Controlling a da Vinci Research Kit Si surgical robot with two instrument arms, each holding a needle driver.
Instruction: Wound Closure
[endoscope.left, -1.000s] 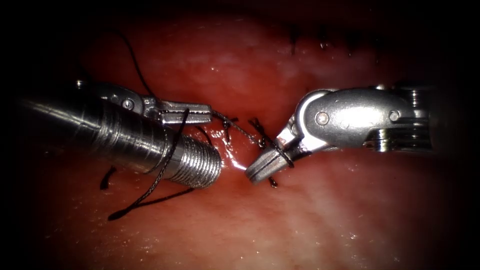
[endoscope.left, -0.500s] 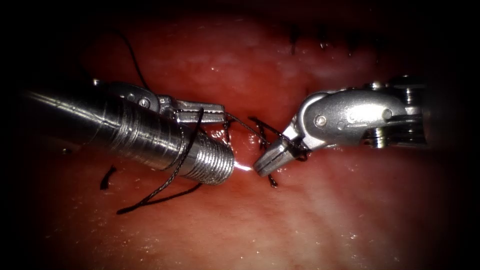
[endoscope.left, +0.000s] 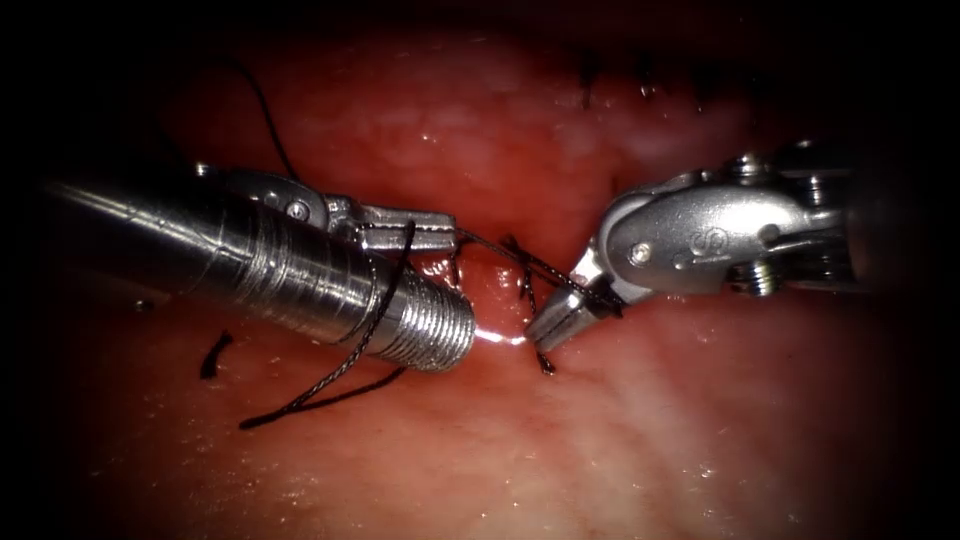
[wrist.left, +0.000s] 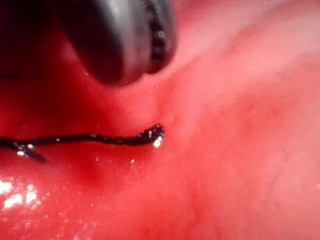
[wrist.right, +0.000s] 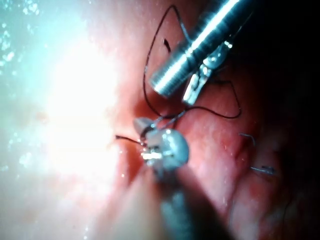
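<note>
Over the tissue (endoscope.left: 620, 420), the left pincer (endoscope.left: 440, 232) lies level just above and left of the cut (endoscope.left: 495, 290), its two halves pressed together on the thread (endoscope.left: 500, 255) — a taut black strand runs from its tip across the cut to the right pincer (endoscope.left: 555, 328). That right pincer points down and left, tip just right of the cut, halves closed, and the same thread wraps dark around them near the hinge. Beneath the left pincer a threaded steel barrel (endoscope.left: 425, 322) reaches toward the cut, and a loop of thread hangs over it, trailing down to a bend where it doubles back well left of the cut. A short cut end of thread (endoscope.left: 213, 355) lies farther left of that. Earlier stitches (endoscope.left: 525, 285) cross the cut between the two pincers, and red fluid glistens along it. No needle can be made out — where it sits cannot be told. In the left wrist view, a dark thread end (wrist.left: 125, 138) rests on wet tissue. In the right wrist view, the right pincer (wrist.right: 145, 131) is over the cut with thread arcing around the left tool.
</note>
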